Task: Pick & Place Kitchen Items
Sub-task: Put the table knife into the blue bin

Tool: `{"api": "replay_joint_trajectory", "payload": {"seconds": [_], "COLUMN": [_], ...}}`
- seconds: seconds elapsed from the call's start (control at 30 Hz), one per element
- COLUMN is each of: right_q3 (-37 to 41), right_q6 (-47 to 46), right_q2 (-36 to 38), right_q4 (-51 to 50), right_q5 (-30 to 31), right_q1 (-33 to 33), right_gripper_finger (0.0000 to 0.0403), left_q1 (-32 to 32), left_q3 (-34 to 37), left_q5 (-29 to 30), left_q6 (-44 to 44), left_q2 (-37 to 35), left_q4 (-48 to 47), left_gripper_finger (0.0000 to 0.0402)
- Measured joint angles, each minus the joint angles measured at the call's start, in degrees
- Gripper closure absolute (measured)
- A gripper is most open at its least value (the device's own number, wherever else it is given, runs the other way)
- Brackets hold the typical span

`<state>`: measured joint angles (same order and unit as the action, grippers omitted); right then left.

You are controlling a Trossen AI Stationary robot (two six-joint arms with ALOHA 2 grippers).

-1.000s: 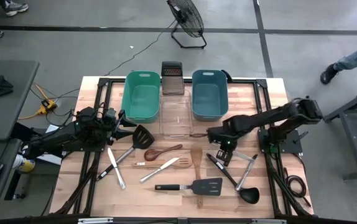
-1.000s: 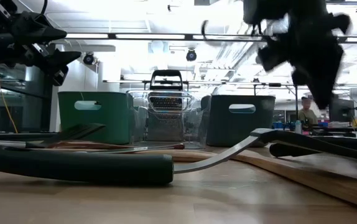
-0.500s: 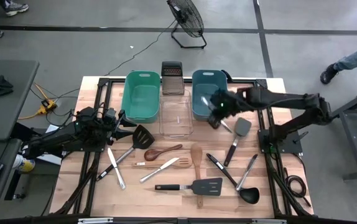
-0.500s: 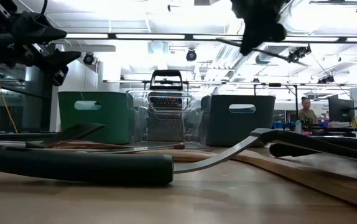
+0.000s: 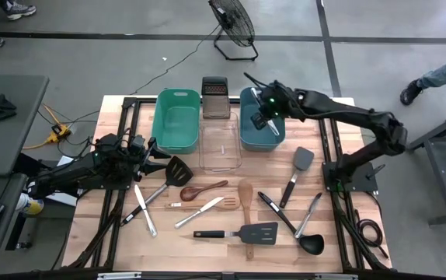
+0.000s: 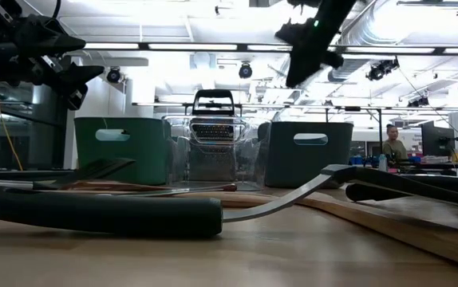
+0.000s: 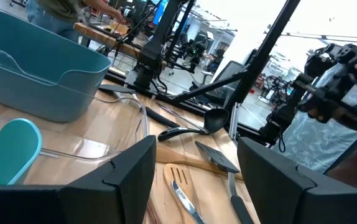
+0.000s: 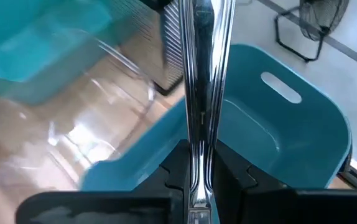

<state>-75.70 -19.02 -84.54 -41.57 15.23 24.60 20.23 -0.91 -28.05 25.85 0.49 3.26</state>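
My right pincer (image 5: 263, 118) is clamped tight on a silver metal utensil (image 8: 200, 93), probably a table knife, its polished shank running straight out between my fingers (image 8: 228, 171). I hold it above the blue tub (image 5: 257, 117) at the desk's far edge, right of the clear tub (image 5: 220, 145). The metal is smooth, narrow and mirror-bright; the tub is matte plastic with a slotted handle. My left pincer (image 5: 147, 150) waits, fingers spread, near the desk's left edge beside a black turner (image 5: 175, 172).
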Motion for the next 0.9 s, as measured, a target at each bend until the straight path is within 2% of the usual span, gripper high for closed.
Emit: {"api": "replay_joint_trajectory", "payload": {"seconds": [0.37, 0.57, 0.73, 0.9], "right_q3": [0.0, 0.0, 0.0, 0.0], "right_q6": [0.64, -0.85, -2.75, -3.42], "right_q2": [-11.48, -14.47, -16.07, -17.83], "right_q4": [0.74, 1.2, 1.14, 1.14], "right_q5": [-7.87, -12.54, -12.75, -15.72], "right_q1": [8.94, 10.75, 11.48, 11.87], "right_gripper_finger": [0.0368, 0.0368, 0.0358, 0.0361], "left_q1": [0.0, -0.01, 0.0, 0.0], "left_q3": [-0.01, -0.01, 0.0, -0.01], "left_q5": [0.0, 0.0, 0.0, -0.01], "left_q6": [0.0, 0.0, 0.0, 0.0], "left_q2": [0.02, 0.01, 0.0, 0.01], "left_q4": [0.01, 0.0, -0.01, -0.02], "left_gripper_finger": [0.0178, 0.0178, 0.0178, 0.0178]}}
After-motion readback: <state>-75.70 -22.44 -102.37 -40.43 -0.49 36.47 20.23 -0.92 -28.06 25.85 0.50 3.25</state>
